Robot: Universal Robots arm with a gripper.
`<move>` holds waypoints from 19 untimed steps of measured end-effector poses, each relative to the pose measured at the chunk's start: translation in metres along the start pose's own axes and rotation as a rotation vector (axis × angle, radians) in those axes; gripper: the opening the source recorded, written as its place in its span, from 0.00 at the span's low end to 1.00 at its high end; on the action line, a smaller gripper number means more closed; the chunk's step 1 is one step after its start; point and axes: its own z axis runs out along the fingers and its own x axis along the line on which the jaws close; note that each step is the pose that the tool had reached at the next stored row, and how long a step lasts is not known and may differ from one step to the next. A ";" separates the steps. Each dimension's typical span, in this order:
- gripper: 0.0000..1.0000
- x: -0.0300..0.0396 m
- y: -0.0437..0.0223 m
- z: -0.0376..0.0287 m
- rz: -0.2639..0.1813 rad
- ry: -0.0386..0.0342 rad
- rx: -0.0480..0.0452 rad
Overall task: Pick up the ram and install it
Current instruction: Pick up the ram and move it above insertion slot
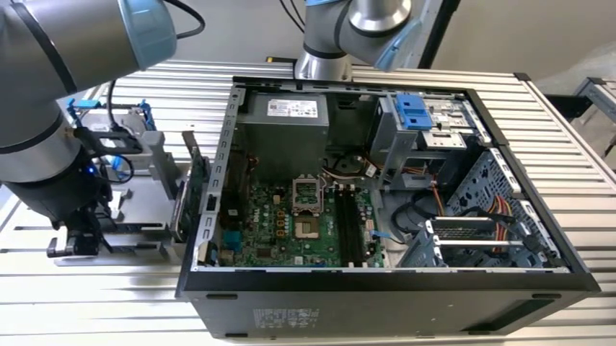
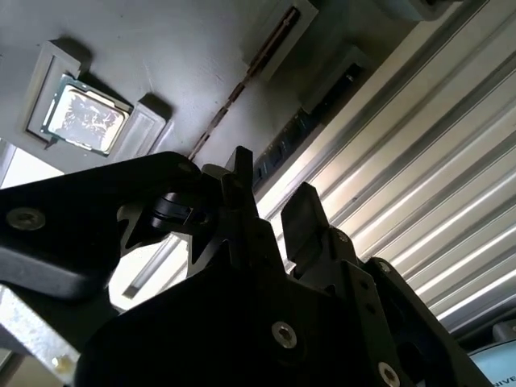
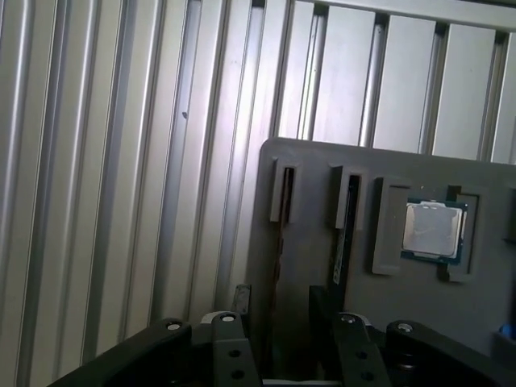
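In both wrist views a thin ram (image 3: pixel 280 246) (image 2: pixel 235 90) stands on edge in a slot of a grey tray (image 3: pixel 314 165) (image 2: pixel 177 48). A second, darker stick (image 3: pixel 343 242) (image 2: pixel 284 145) stands in the neighbouring slot. My gripper (image 3: pixel 282 310) (image 2: pixel 271 197) hangs open a little above the tray. Its fingers (image 3: pixel 241 300) (image 2: pixel 240 173) sit either side of the thin ram's line without touching it. In the exterior view the gripper (image 1: pixel 75 244) is low over the tray (image 1: pixel 144 234), to the left of the open computer case (image 1: pixel 385 281).
A processor chip (image 3: pixel 435 230) (image 2: pixel 85 117) lies in a tray pocket beside the sticks. A green expansion card (image 1: pixel 198 191) stands between tray and case. The motherboard's dark memory slots (image 1: pixel 348 227) run beside the processor socket (image 1: pixel 306 194). The ribbed metal table (image 1: pixel 568 130) surrounds everything.
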 end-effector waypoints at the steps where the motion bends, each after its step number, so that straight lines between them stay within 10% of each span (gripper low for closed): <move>1: 1.00 -0.0001 -0.0001 0.0009 0.000 0.0000 0.0000; 19: 1.00 0.0001 -0.0010 0.0193 0.012 -0.0003 0.0002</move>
